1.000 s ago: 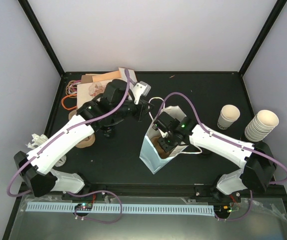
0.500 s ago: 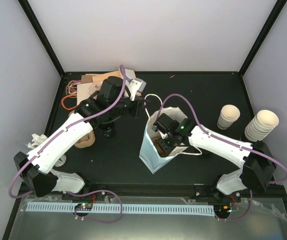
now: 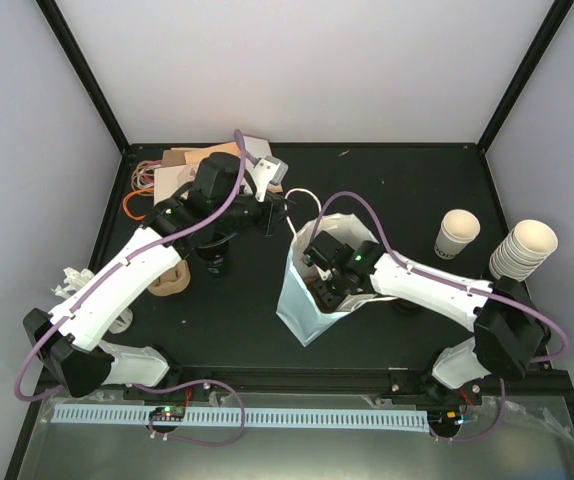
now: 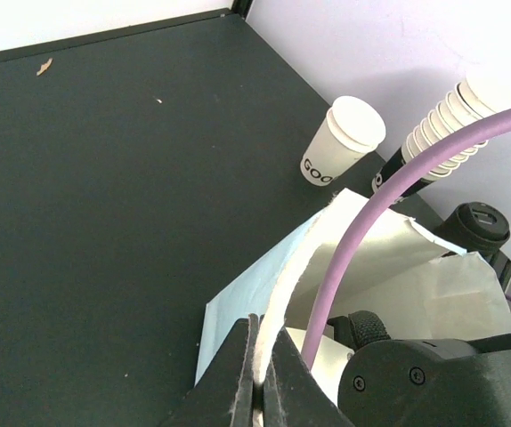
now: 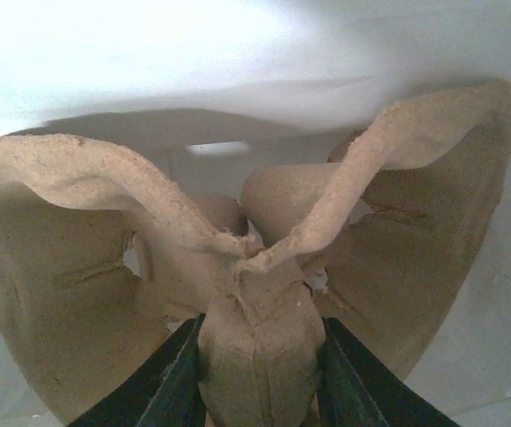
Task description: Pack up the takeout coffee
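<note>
Right wrist view: the right pincer (image 5: pixel 260 374) is clamped on the centre ridge of the brown pulp carrier (image 5: pixel 68 267), down inside the white paper bag (image 3: pixel 297 300). The left pincer (image 4: pixel 257 374) pinches the bag's white handle. The takeout coffee (image 3: pixel 215 262) stands on the table (image 3: pixel 237 310), half under the left arm. Seating the carrier looks like the step; next comes a clean release, then fetching the cup.

Takeout coffee (image 3: pixel 214 264) w/ black lid up (cup mostly hidden by arm), on table, L of bag.
</note>
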